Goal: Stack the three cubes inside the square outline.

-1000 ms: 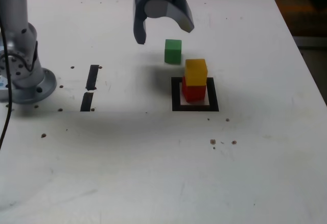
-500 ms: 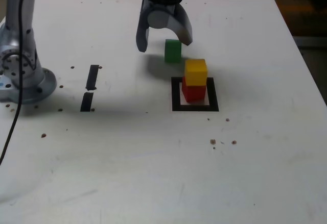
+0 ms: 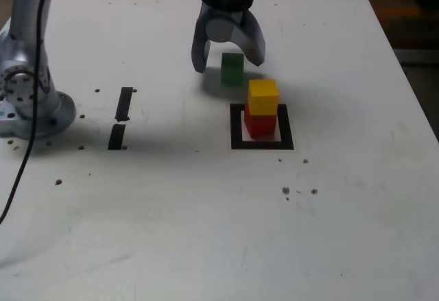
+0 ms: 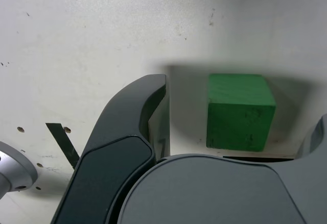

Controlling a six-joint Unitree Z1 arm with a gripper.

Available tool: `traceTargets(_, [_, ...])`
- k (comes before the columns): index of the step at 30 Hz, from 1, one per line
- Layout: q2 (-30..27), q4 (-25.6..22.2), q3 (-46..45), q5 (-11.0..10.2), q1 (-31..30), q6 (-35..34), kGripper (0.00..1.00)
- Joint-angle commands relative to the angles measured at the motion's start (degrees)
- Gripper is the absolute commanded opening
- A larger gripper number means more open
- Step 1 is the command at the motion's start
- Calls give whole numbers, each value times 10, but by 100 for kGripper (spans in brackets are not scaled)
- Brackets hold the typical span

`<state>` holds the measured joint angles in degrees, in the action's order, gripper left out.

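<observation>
The green cube (image 3: 232, 69) (image 4: 238, 112) sits on the white table just behind the square outline (image 3: 261, 146). My gripper (image 3: 228, 64) (image 4: 240, 104) is lowered over it, open, with one finger on each side. In the wrist view a gap shows between the dark finger (image 4: 135, 132) and the cube; the other finger barely shows at the picture's edge. Inside the outline the yellow cube (image 3: 263, 96) rests on the red cube (image 3: 259, 125), slightly askew.
The arm's grey base (image 3: 31, 102) stands at the exterior view's left. Two short black tape strips (image 3: 124, 103) (image 3: 116, 136) lie between the base and the outline. The table's edge (image 3: 411, 81) runs down the exterior view's right. Small dark specks dot the table.
The gripper has come down and shifted towards the exterior view's right, from above and beside the green cube to straddling it. The cubes have not moved.
</observation>
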<state>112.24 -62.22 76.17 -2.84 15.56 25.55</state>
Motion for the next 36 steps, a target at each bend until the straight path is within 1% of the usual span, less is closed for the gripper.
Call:
traceTargets(1, [4, 3, 1, 1, 2, 2, 95])
traceTargets(10, [14, 17, 0, 3, 5, 4, 89])
traceTargets(15, [23, 24, 0, 5, 7, 5, 82])
traceTargets(19, [29, 30, 1, 8, 7, 5, 69])
traceTargets(26, [31, 49, 0, 6, 7, 5, 34])
traceTargets(29, [29, 51, 0, 4, 7, 5, 24])
traceTargets(31, [26, 48, 0, 3, 7, 5, 20])
traceTargets(36, [3, 23, 0, 1, 7, -6, 19])
